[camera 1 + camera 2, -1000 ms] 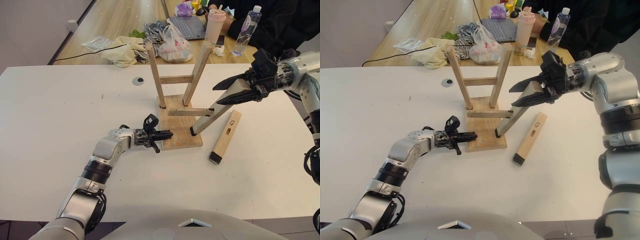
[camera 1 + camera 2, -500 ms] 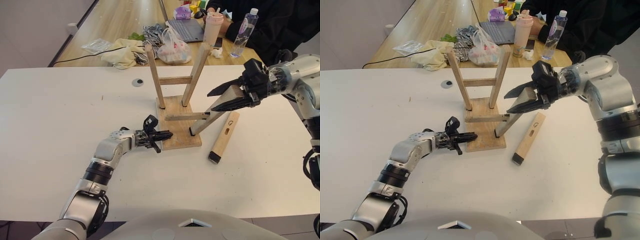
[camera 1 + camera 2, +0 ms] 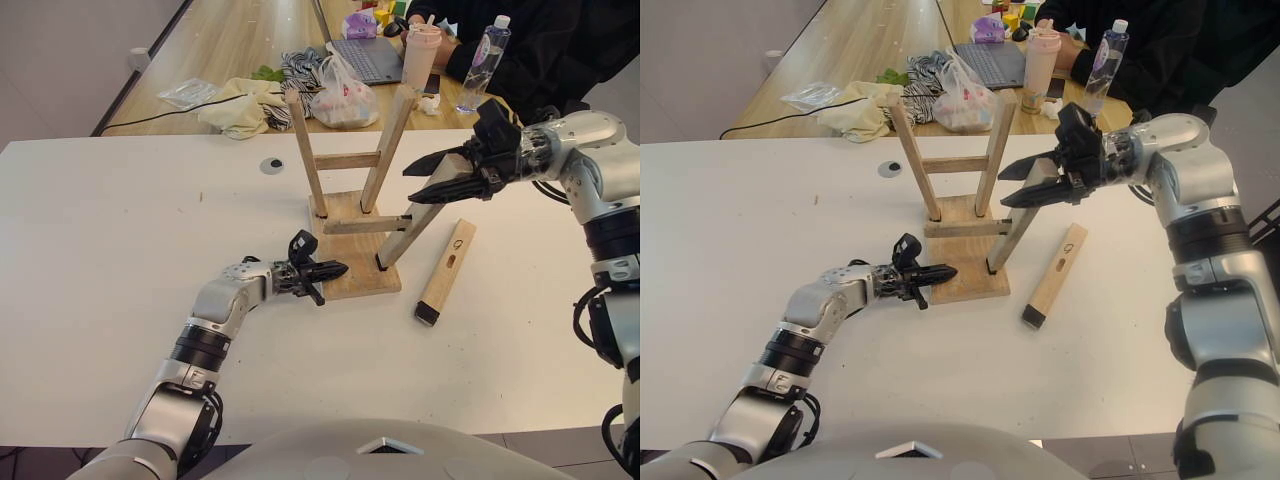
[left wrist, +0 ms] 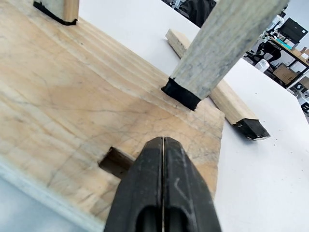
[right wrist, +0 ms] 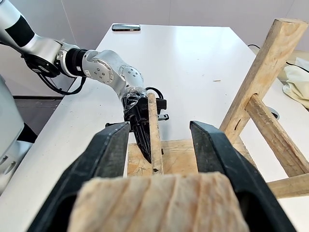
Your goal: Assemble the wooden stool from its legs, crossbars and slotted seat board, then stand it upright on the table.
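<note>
Seat board (image 3: 352, 275) lies flat on the white counter (image 3: 120, 220), underside up, so the legs can go in from above. Two upright legs (image 3: 305, 150) stand in its far slots, tied by a crossbar (image 3: 350, 160).

Right pincer (image 3: 428, 184) is pinching the top end of a third, leaning leg (image 3: 405, 235). The leg's black-tipped foot sits at the board's near-right corner. A second crossbar (image 3: 365, 225) runs from this leg leftward over the board, its far end free. The tilt looks like the leg being levered up into its slot while that crossbar lines up; whether the foot is seated, cannot tell.

Left pincer (image 4: 163, 145) is pressed together, holding nothing, tips touching the near edge of the board. Likely it pins the board down so it doesn't slide under the push from the other side.

Fourth leg (image 3: 445, 270) lies loose on the counter just right of the board, apart from it, waiting its turn.

Containers: the board's slots. Two far ones hold legs, and an empty slot (image 4: 116, 162) shows just beside the left fingertips. On the far table there is a plastic bag (image 3: 345, 95), contents unclear, plus a clear bottle (image 3: 488, 50) and a pink cup (image 3: 418, 55).

Stool is roughly half built, not yet upright.
</note>
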Motion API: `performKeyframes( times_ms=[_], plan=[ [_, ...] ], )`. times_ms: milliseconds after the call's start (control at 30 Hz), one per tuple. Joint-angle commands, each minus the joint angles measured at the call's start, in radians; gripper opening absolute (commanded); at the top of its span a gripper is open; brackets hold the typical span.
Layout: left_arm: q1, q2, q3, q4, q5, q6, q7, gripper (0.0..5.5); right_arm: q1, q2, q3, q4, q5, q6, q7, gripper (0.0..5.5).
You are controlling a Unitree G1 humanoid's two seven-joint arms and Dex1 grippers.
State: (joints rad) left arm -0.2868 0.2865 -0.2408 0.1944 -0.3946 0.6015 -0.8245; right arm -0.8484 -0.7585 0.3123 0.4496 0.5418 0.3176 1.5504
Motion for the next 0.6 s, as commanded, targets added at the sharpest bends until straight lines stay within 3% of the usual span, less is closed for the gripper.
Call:
performKeyframes(
  times_ms=[33, 333, 600],
  plan=[
    [0.033, 0.016, -0.007, 0.045, 0.045, 0.024, 0.028, 0.00, 0.252, 0.051, 0.137, 0.026, -0.159, 0.074, -0.071, 2.43],
    [0.030, 0.022, -0.004, 0.060, 0.051, 0.010, 0.020, 0.00, 0.202, 0.052, 0.048, 0.046, -0.110, 0.092, -0.055, 3.90],
    [0.023, 0.061, 0.011, 0.068, 0.055, 0.010, -0.002, 0.00, 0.151, 0.042, -0.097, 0.025, -0.018, 0.165, -0.010, 3.90]
  ],
)
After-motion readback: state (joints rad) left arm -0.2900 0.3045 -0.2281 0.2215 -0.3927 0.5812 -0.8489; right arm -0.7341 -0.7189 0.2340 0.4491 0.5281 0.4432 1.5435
